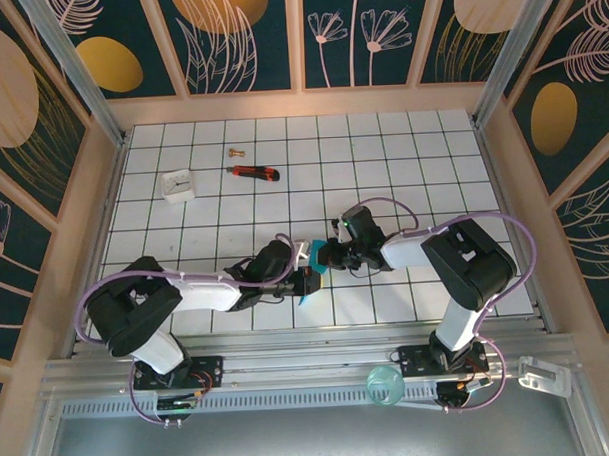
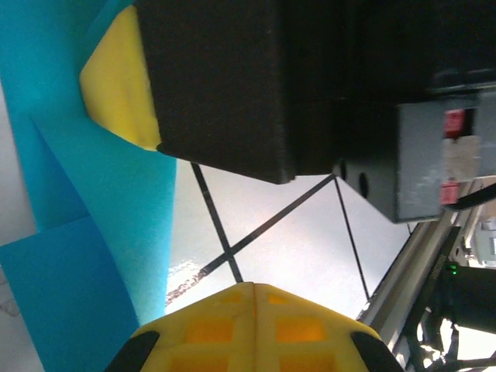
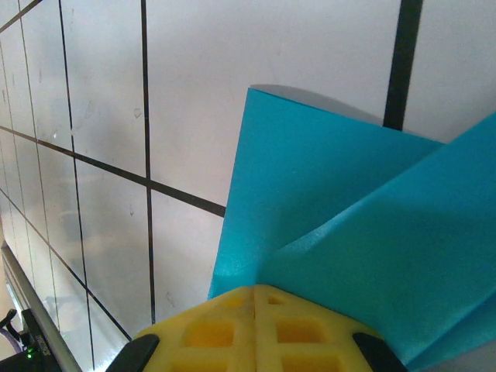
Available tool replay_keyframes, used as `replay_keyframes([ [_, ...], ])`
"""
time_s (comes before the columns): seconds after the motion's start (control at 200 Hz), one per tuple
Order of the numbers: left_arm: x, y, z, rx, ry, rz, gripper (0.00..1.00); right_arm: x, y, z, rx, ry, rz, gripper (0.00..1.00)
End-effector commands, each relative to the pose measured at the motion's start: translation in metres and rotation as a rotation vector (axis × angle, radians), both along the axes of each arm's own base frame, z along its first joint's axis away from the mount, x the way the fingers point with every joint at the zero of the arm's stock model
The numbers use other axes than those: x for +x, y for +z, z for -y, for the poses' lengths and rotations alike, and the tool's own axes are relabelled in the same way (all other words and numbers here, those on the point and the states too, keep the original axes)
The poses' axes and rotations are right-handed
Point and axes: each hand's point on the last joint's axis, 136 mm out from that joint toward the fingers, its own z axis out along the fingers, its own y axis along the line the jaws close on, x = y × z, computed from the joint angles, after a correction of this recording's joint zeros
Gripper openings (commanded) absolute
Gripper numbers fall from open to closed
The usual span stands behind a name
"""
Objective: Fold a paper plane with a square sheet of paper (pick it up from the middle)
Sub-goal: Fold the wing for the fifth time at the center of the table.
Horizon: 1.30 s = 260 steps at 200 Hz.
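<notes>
The square sheet of paper (image 3: pixel 333 201) is a folded teal shape with overlapping layers and a crease. It lies under the tips of my right gripper (image 3: pixel 256 291), which is shut and presses on it. Whether it has the shape of a paper plane I cannot tell. From above, the two grippers meet low over the tiles near the table's front middle, with teal paper (image 1: pixel 310 288) showing between and under them. My left gripper (image 2: pixel 254 288) is shut with nothing between its yellow tips. The paper (image 2: pixel 101 232) lies to its left, pressed down by the right gripper's yellow pad (image 2: pixel 120 85).
A red-and-black utility knife (image 1: pixel 254 172), a small white block (image 1: pixel 178 184) and a small brass piece (image 1: pixel 233 150) lie at the back left. A pale green roll (image 1: pixel 384 387) sits on the front rail. Enclosure walls (image 1: pixel 103 195) surround the tiled table.
</notes>
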Motion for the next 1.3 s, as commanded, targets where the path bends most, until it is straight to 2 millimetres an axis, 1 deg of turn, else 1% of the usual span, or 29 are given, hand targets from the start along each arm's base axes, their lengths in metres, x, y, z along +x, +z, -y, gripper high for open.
replay_keyframes([
  [0.0,0.002,-0.008,-0.001,0.044,-0.005,0.010,0.06,-0.017,-0.051,0.034,-0.189,-0.033,-0.094,0.06],
  [0.17,0.007,-0.014,-0.007,0.072,0.006,0.016,0.06,-0.017,-0.051,0.035,-0.188,-0.035,-0.094,0.06],
  [0.255,0.009,-0.019,-0.013,0.082,0.017,0.005,0.05,-0.018,-0.052,0.035,-0.190,-0.034,-0.095,0.06],
  [0.335,0.011,-0.020,-0.016,0.085,0.023,0.009,0.05,-0.018,-0.051,0.035,-0.192,-0.034,-0.092,0.06],
  [0.515,0.007,-0.027,-0.018,0.098,0.006,-0.012,0.06,-0.018,-0.052,0.036,-0.194,-0.035,-0.096,0.06],
  [0.65,0.006,-0.028,-0.020,0.103,0.008,-0.013,0.05,-0.018,-0.052,0.036,-0.194,-0.036,-0.096,0.06],
  [0.881,0.007,-0.037,-0.029,0.164,0.012,0.000,0.05,-0.018,-0.052,0.036,-0.194,-0.036,-0.096,0.06],
  [1.126,0.001,-0.050,-0.036,0.206,-0.003,-0.019,0.04,-0.018,-0.053,0.037,-0.198,-0.037,-0.098,0.06],
  [1.296,-0.006,-0.062,-0.047,0.267,-0.022,-0.026,0.03,-0.018,-0.054,0.037,-0.201,-0.037,-0.101,0.06],
])
